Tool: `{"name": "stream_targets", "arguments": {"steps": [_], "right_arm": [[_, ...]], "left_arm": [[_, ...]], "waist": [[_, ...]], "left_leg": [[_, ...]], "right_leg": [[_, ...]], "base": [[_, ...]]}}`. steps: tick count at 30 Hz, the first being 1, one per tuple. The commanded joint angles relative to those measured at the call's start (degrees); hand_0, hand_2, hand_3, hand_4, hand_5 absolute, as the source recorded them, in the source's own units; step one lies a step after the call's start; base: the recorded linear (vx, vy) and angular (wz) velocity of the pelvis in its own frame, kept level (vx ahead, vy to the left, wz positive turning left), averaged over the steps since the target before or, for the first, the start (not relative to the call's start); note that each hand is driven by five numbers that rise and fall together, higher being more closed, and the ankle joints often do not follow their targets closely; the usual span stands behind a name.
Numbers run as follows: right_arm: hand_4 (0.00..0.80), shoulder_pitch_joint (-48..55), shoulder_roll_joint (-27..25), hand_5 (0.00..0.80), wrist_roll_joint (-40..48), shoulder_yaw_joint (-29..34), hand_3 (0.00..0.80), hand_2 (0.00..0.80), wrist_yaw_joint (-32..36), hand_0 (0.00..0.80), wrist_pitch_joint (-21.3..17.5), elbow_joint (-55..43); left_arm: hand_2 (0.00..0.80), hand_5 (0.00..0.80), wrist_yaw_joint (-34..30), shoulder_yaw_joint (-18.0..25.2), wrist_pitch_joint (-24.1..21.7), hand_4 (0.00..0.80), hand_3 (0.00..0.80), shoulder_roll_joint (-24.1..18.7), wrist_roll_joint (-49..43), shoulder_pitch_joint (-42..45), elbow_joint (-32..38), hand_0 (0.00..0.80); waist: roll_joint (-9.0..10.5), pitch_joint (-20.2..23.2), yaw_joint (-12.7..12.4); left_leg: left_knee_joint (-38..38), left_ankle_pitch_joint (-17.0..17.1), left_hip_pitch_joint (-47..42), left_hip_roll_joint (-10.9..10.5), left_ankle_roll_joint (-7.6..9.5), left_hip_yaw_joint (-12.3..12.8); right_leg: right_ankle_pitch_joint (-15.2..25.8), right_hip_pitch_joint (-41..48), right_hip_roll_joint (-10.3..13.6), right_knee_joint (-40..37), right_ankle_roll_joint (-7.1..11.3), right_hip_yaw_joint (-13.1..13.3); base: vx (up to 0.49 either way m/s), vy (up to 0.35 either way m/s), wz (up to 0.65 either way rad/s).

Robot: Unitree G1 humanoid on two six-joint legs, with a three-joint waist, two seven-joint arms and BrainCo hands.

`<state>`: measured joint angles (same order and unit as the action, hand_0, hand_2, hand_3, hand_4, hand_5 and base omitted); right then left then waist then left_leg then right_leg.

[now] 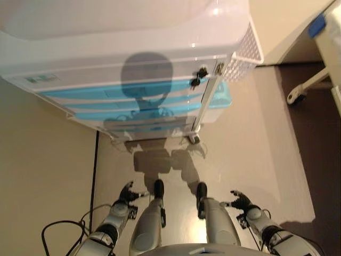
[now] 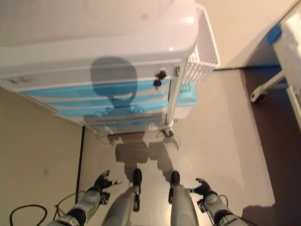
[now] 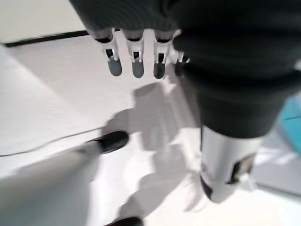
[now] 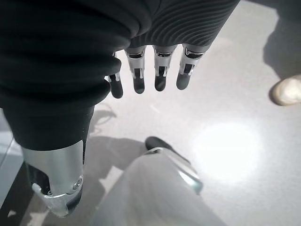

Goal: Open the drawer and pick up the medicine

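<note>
A white trolley [image 1: 133,53] stands in front of me with several blue-fronted drawers [image 1: 122,101], all pushed in. A small dark key or knob [image 1: 198,77] sticks out near the trolley's right front corner. No medicine is visible in any view. My left hand [image 1: 127,193] hangs beside my left leg, well short of the drawers, and its fingers [image 3: 136,61] are straight and hold nothing. My right hand [image 1: 242,201] hangs on the other side, and its fingers [image 4: 160,75] are straight and empty too.
A white mesh basket [image 1: 245,50] hangs on the trolley's right side, with a light blue bin [image 1: 221,98] below it. The trolley's caster [image 1: 195,138] rests on the grey floor. A white frame with a wheel [image 1: 295,96] stands at the far right.
</note>
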<state>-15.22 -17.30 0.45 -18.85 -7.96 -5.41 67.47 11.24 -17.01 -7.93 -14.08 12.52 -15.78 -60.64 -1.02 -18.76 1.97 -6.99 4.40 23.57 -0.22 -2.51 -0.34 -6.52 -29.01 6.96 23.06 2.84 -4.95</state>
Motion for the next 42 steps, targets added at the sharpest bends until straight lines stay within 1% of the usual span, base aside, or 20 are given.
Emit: {"name": "stream_targets", "arguments": {"steps": [1,2,3,4,5,6,9,11,12,13,14,15,16,17,18,20,21,25,34,42], "right_arm": [[0.000,0.50,-1.25,0.000,2.95,-1.86,0.000,0.000,-2.87,0.000,-2.59,-3.62],[0.000,0.50,-1.26,0.000,2.95,-1.86,0.000,0.000,-2.87,0.000,-2.59,-3.62],[0.000,-0.78,-1.65,0.000,3.55,-1.87,0.000,0.000,-3.64,0.000,-2.85,-5.10],[0.000,-0.78,-1.65,0.000,3.55,-1.87,0.000,0.000,-3.64,0.000,-2.85,-5.10],[0.000,-1.65,-1.95,0.000,4.20,-1.75,0.000,0.000,-4.21,0.000,-2.95,-6.14],[0.000,-1.64,-1.95,0.000,4.20,-1.75,0.000,0.000,-4.22,0.000,-2.95,-6.14],[0.000,-1.75,-1.62,0.000,5.13,-1.31,0.000,0.000,-4.64,0.000,-3.40,-7.54],[0.000,-1.58,-1.67,0.000,5.26,-1.10,0.000,0.000,-4.57,0.000,-3.45,-7.26],[0.000,-0.99,-1.79,0.000,5.24,-0.88,0.000,0.000,-4.14,0.000,-3.40,-7.98],[0.000,-0.99,-1.80,0.000,5.24,-0.89,0.000,0.000,-4.14,0.000,-3.40,-7.99],[0.000,-0.18,-2.02,0.000,5.06,-0.50,0.000,0.000,-3.82,0.000,-3.38,-7.91],[0.000,-0.18,-2.03,0.000,5.06,-0.50,0.000,0.000,-3.82,0.000,-3.38,-7.91],[0.000,0.31,-2.23,0.000,4.87,-0.40,0.000,0.000,-3.57,0.000,-3.28,-7.53],[0.000,0.31,-2.23,0.000,4.87,-0.40,0.000,0.000,-3.57,0.000,-3.28,-7.53],[0.000,1.02,-2.39,0.000,4.41,-0.47,0.000,0.000,-3.21,0.000,-2.98,-7.31],[0.000,1.21,-2.41,0.000,4.36,-0.41,0.000,0.000,-3.04,0.000,-2.89,-7.24],[0.000,1.28,-2.43,0.000,4.13,-0.61,0.000,0.000,-2.64,0.000,-2.70,-7.05],[0.000,1.01,-2.28,0.000,3.81,-1.60,0.000,0.000,-1.63,0.000,-2.41,-7.48],[0.000,-0.09,-2.07,0.000,3.16,-4.07,0.000,0.000,0.22,0.000,-2.14,-8.21],[0.000,-0.71,-2.17,0.000,3.24,-5.31,0.000,0.000,1.35,0.000,-2.09,-7.18]], "left_arm": [[0.000,0.000,2.14,1.19,-4.79,0.000,0.000,0.34,8.00,-1.73,4.67,0.000],[0.000,0.000,2.14,1.18,-4.79,0.000,0.000,0.34,8.01,-1.72,4.68,0.000],[0.000,0.000,1.55,2.00,-6.21,0.000,0.000,0.71,13.78,-2.70,8.69,0.000],[0.000,0.000,1.55,2.00,-6.21,0.000,0.000,0.71,13.78,-2.70,8.69,0.000],[0.000,0.000,1.68,2.81,-7.52,0.000,0.000,0.94,18.17,-3.67,13.36,0.000],[0.000,0.000,1.68,2.81,-7.52,0.000,0.000,0.94,18.17,-3.67,13.36,0.000],[0.000,0.000,0.85,5.28,-9.71,0.000,0.000,1.42,24.87,-4.59,20.84,0.000],[0.000,0.000,0.63,6.01,-10.23,0.000,0.000,1.54,26.46,-4.77,22.04,0.000],[0.000,0.000,-0.33,7.88,-10.41,0.000,0.000,2.22,30.57,-5.04,23.02,0.000],[0.000,0.000,-0.34,7.88,-10.42,0.000,0.000,2.21,30.58,-5.04,23.01,0.000],[0.000,0.000,-1.83,9.46,-11.08,0.000,0.000,3.32,35.42,-5.58,24.37,0.000],[0.000,0.000,-1.84,9.47,-11.08,0.000,0.000,3.32,35.43,-5.58,24.36,0.000],[0.000,0.000,-2.51,10.46,-12.12,0.000,0.000,4.12,39.07,-6.37,26.49,0.000],[0.000,0.000,-2.51,10.46,-12.12,0.000,0.000,4.12,39.07,-6.37,26.49,0.000],[0.000,0.000,-4.18,11.05,-12.49,0.000,0.000,5.41,43.69,-7.39,28.20,0.000],[0.000,0.000,-4.66,11.25,-12.49,0.000,0.000,5.81,44.96,-7.62,28.43,0.000],[0.000,0.000,-6.34,12.17,-12.99,0.000,0.000,7.24,50.47,-8.83,29.79,0.000],[0.000,0.000,-8.56,12.71,-13.33,0.000,0.000,8.88,57.48,-11.22,32.17,0.000],[0.000,0.000,-12.04,12.48,-13.39,0.000,0.000,9.03,67.81,-16.18,35.56,0.000],[0.000,0.000,-13.44,11.91,-13.24,0.000,0.000,6.23,69.62,-20.60,37.47,0.000]], "waist": [[1.94,1.64,-0.41],[1.93,1.57,-0.45],[1.72,0.53,-0.50],[1.72,0.54,-0.50],[1.76,-0.43,-0.44],[1.77,-0.40,-0.45],[2.29,-1.70,-0.35],[2.44,-2.02,-0.29],[2.86,-2.28,-0.07],[2.86,-2.26,-0.07],[3.09,-2.33,0.31],[3.09,-2.30,0.31],[3.25,-2.06,0.63],[3.25,-2.05,0.64],[3.45,-1.85,0.98],[3.53,-1.67,1.11],[3.82,-1.20,1.36],[4.64,-0.85,1.53],[6.10,-1.92,1.69],[6.20,-2.45,1.78]], "left_leg": [[-4.23,-4.01,3.21,-4.07,3.55,-0.06],[-4.36,-4.15,3.17,-4.05,3.55,-0.03],[-5.67,-4.09,5.77,-4.13,3.89,0.25],[-5.67,-4.10,5.78,-4.13,3.89,0.25],[-7.23,-4.20,8.24,-4.38,4.24,0.50],[-7.25,-4.20,8.27,-4.38,4.24,0.50],[-11.19,-5.43,11.92,-5.01,5.09,1.05],[-12.65,-6.03,12.82,-5.23,5.33,1.20],[-14.95,-6.88,14.12,-5.38,5.45,1.30],[-14.98,-6.90,14.16,-5.38,5.45,1.31],[-16.41,-7.56,15.02,-5.51,5.40,1.26],[-16.46,-7.58,15.08,-5.50,5.40,1.27],[-17.36,-8.03,15.70,-5.29,5.19,1.34],[-17.37,-8.03,15.70,-5.29,5.19,1.34],[-18.40,-8.49,16.31,-4.94,4.79,1.19],[-18.86,-8.70,16.74,-4.85,4.75,1.22],[-19.37,-9.19,17.17,-4.77,4.65,1.17],[-20.26,-9.72,18.31,-4.34,4.75,1.45],[-21.36,-10.34,19.00,-3.96,4.94,1.04],[-20.77,-10.22,18.34,-3.73,4.43,0.50]], "right_leg": [[9.83,-1.63,0.41,-10.89,2.58,1.59],[9.69,-1.62,0.39,-10.73,2.58,1.62],[9.90,-4.50,0.53,-9.22,2.62,2.23],[9.90,-4.50,0.53,-9.22,2.62,2.23],[10.02,-6.82,0.71,-7.91,2.64,2.75],[10.02,-6.86,0.71,-7.90,2.65,2.76],[9.82,-10.37,0.99,-4.62,2.58,3.63],[9.61,-11.12,1.13,-3.51,2.50,3.92],[9.39,-12.13,1.19,-2.02,2.34,4.23],[9.38,-12.16,1.19,-1.99,2.34,4.24],[8.96,-13.06,0.98,-0.93,2.18,4.54],[8.94,-13.11,0.98,-0.90,2.18,4.55],[8.77,-13.56,0.90,-0.46,2.10,4.61],[8.77,-13.56,0.90,-0.46,2.10,4.60],[8.35,-14.24,0.90,0.29,2.05,4.61],[8.25,-14.70,0.85,0.63,2.04,4.56],[8.13,-15.31,0.58,0.95,2.06,4.76],[8.14,-16.62,0.26,1.39,2.14,4.86],[8.19,-16.42,0.08,1.13,2.22,4.50],[7.75,-15.50,0.31,0.78,2.14,3.60]], "base": [[-0.138,0.057,0.04],[-0.132,0.066,0.01],[-0.099,0.047,-0.02],[-0.173,0.075,-0.04],[-0.072,0.028,-0.05],[-0.100,0.039,-0.02],[-0.071,0.026,-0.02],[-0.043,0.018,-0.16],[-0.034,0.014,-0.11],[-0.023,0.013,-0.07],[-0.005,0.008,-0.08],[-0.002,0.014,-0.11],[0.004,0.006,-0.06],[0.001,0.001,-0.05],[0.000,0.000,0.00],[0.000,0.000,0.02],[0.000,0.000,0.00],[0.000,0.000,0.00],[0.000,0.000,0.00],[0.008,-0.006,0.00]]}}
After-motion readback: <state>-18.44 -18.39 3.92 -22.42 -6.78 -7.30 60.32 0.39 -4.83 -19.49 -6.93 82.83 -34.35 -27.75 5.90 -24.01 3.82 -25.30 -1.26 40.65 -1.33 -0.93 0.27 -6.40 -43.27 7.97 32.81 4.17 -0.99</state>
